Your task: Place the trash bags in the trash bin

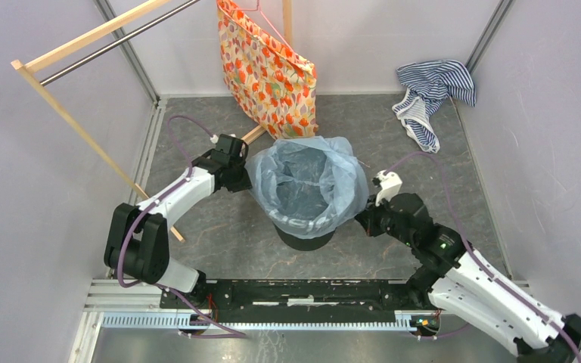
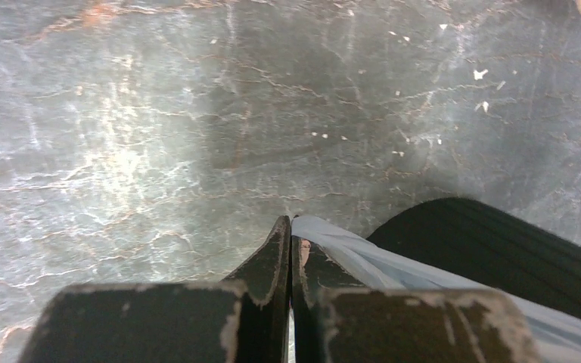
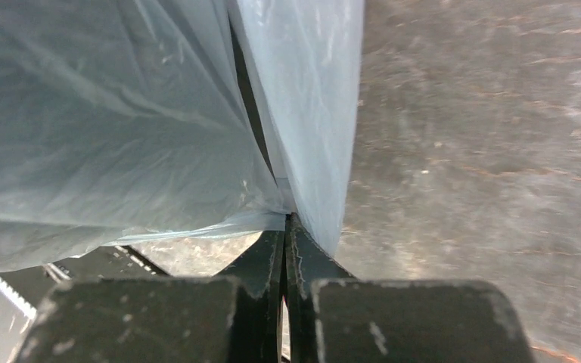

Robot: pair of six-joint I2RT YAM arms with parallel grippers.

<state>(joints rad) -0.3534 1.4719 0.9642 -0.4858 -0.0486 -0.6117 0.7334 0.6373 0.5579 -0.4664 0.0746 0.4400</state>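
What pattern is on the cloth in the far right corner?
The cloth has blue and white stripes, seen best in the top external view.

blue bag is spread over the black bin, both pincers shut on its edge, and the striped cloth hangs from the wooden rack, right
No: the top view shows the striped cloth crumpled on the grey surface in the far right corner, off the wooden rack. The blue bag is spread over the black bin, with left pincer and right pincer shut on its edge.
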